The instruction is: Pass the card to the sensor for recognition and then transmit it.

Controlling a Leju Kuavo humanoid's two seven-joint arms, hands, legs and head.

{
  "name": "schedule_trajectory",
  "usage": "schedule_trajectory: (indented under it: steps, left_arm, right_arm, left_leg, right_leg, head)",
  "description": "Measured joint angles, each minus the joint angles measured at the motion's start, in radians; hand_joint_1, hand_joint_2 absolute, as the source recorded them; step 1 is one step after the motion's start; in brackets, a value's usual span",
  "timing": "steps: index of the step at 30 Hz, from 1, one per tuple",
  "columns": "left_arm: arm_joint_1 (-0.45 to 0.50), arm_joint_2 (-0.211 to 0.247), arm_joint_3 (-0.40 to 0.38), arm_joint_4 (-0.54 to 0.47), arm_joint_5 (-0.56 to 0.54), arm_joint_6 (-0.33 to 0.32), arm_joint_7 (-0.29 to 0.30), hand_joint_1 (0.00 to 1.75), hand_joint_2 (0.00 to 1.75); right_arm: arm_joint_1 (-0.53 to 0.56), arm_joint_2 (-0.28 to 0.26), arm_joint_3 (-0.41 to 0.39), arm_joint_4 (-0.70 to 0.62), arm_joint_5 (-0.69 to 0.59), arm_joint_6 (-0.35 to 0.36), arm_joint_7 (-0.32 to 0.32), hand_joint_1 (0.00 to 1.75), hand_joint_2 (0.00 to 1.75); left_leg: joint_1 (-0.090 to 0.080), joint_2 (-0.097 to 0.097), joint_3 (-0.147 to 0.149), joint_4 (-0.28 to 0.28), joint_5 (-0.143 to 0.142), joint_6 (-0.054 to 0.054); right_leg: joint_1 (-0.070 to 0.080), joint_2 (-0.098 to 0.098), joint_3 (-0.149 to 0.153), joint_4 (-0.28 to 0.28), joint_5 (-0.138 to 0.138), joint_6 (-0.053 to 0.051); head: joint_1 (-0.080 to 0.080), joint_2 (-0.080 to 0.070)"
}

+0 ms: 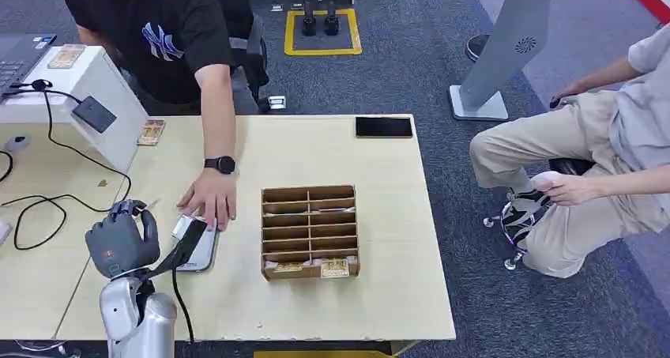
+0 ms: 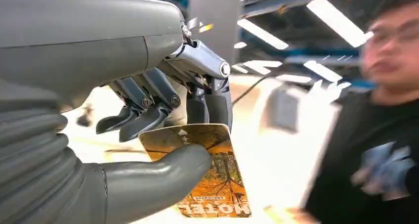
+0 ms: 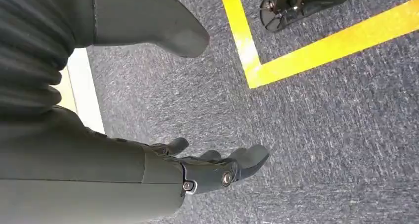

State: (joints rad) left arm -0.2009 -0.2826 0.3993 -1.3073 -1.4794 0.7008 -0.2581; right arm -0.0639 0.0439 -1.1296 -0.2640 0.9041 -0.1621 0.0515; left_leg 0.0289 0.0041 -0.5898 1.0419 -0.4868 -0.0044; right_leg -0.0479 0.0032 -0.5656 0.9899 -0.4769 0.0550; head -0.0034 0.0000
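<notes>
Looking down in head view: cardboard organizer (image 1: 310, 231) on table (image 1: 379, 295), w/ cards in its nearest slots; left hand (image 1: 121, 239) raised over table near a person's hand (image 1: 209, 202). Left wrist view: thumb and fingers (image 2: 215, 108) pinch orange card (image 2: 210, 172), long axis running away from palm, "HOTEL" printed upside-down at far end. Right wrist view: right hand (image 3: 163, 105) over carpet, fingers apart, holding nothing.

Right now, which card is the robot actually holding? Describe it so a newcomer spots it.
On the table's near left side, find the left hand. The card is pinched between its thumb and fingers: orange, autumn trees, "HOTEL" lettering. The other cards lie flat or sit in the cardboard organizer.
</notes>
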Motion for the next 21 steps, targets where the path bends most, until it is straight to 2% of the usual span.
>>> schedule_trajectory:
  steps: [3, 9, 13, 21]
  left_arm:
    - [0.040, 0.042, -0.073, 0.006, -0.046, 0.000, 0.131, 1.75, 1.75]
    - [0.090, 0.105, -0.184, 0.032, -0.057, 0.000, 0.252, 1.75, 1.75]
    - [0.111, 0.140, -0.244, 0.054, -0.066, 0.000, 0.292, 1.75, 1.75]
    - [0.128, 0.171, -0.305, 0.090, -0.060, 0.000, 0.301, 1.75, 1.75]
  right_arm:
    - [0.001, -0.002, -0.009, -0.002, 0.002, 0.001, 0.000, 0.00, 1.75]
    - [0.002, -0.002, -0.015, -0.002, 0.014, -0.002, -0.003, 0.00, 1.75]
    - [0.003, -0.002, -0.022, -0.003, 0.016, -0.002, -0.003, 0.00, 1.75]
    - [0.004, -0.003, -0.029, -0.007, 0.018, -0.002, -0.003, 0.00, 1.75]
  left_leg:
    - [0.000, 0.000, 0.000, 0.000, 0.000, 0.000]
    - [0.000, 0.000, 0.000, 0.000, 0.000, 0.000]
    - [0.000, 0.000, 0.000, 0.000, 0.000, 0.000]
    - [0.000, 0.000, 0.000, 0.000, 0.000, 0.000]
  right_leg:
    - [0.000, 0.000, 0.000, 0.000, 0.000, 0.000]
    - [0.000, 0.000, 0.000, 0.000, 0.000, 0.000]
    - [0.000, 0.000, 0.000, 0.000, 0.000, 0.000]
    - [0.000, 0.000, 0.000, 0.000, 0.000, 0.000]
  head:
    - [0.000, 0.000]
    - [0.000, 0.000]
    - [0.000, 0.000]
    - [0.000, 0.000]
